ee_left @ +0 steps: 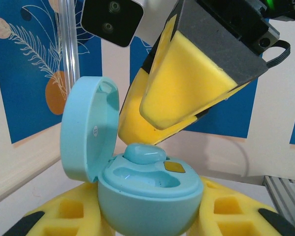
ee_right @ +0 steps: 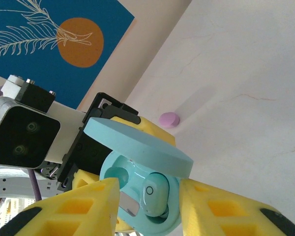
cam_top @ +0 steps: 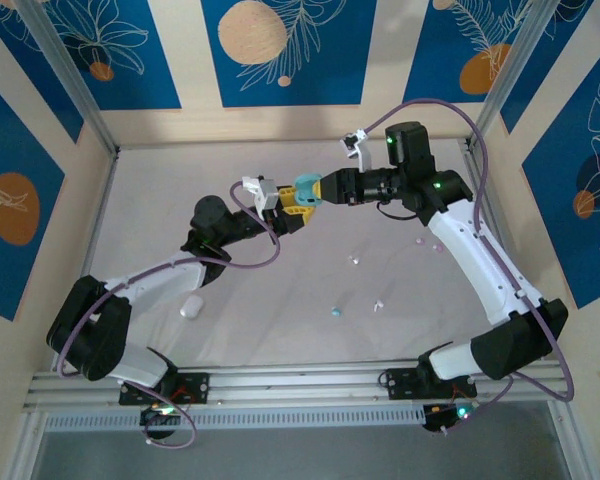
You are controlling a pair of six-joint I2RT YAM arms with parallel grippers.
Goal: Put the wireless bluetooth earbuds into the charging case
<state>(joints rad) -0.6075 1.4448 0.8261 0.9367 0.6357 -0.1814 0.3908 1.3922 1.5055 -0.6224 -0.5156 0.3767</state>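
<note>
We see the tiny glossy light-blue earbud seated in one well of the open light-blue plastic charging case, right between the parted, empty fingers of the right gripper (the neighbouring well is bare), while the left gripper clamps the case.

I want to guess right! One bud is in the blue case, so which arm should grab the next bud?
Probably right. The left tool holds the open case, so it's busy. The right tool holds nothing, and a loose blue bud lies on its side of the table.
</note>
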